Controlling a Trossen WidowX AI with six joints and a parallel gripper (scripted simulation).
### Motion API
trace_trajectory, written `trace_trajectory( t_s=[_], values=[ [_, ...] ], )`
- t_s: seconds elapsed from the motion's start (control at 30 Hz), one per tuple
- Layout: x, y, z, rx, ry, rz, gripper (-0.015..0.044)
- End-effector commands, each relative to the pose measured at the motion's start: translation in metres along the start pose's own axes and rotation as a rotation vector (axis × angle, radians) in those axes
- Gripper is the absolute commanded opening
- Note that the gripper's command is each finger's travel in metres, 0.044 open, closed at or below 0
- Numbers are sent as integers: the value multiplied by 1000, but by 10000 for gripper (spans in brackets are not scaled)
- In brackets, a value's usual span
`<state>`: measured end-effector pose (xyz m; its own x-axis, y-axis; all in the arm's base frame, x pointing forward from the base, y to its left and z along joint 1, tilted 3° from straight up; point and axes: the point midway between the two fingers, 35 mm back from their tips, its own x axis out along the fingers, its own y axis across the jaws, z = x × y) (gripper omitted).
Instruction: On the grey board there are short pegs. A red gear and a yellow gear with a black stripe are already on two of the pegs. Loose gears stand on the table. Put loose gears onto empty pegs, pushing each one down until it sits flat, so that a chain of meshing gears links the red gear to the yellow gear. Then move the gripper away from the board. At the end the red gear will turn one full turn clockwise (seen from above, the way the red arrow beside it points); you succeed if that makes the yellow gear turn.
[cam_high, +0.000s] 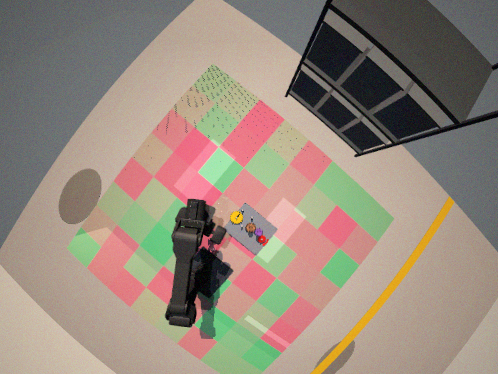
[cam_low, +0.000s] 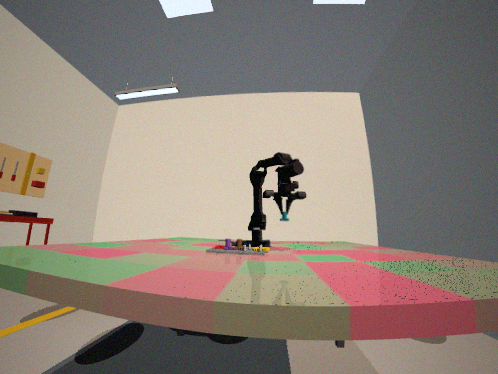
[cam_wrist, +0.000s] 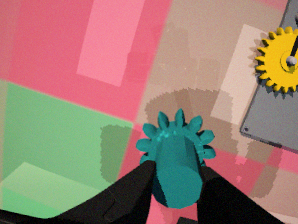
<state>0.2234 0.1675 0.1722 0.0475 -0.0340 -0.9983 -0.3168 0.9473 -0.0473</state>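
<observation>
My gripper is shut on the handle of a teal gear, high above the table and beside the board. The grey board carries the yellow gear with its black stripe at one end and the red gear near the other. A brown gear and a purple gear stand on the board between them. Small bare pegs show near the yellow and brown gears. Whether the gears sit flat is too small to tell.
The checkered table lies around the board. The arm stands beside the board, with a dark plate at its base. A black-framed shelf stands beyond the table.
</observation>
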Motion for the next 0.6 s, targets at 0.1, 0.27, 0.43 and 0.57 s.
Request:
trace_trajectory(
  t_s=[0.1,0.27,0.43,0.57],
  values=[
    [7,-13,7,-2,1,1,0],
    [11,-22,11,-3,0,0,0],
    [15,-31,14,-6,-3,-1,0],
    [19,-38,17,-8,-5,-3,0]
  ],
)
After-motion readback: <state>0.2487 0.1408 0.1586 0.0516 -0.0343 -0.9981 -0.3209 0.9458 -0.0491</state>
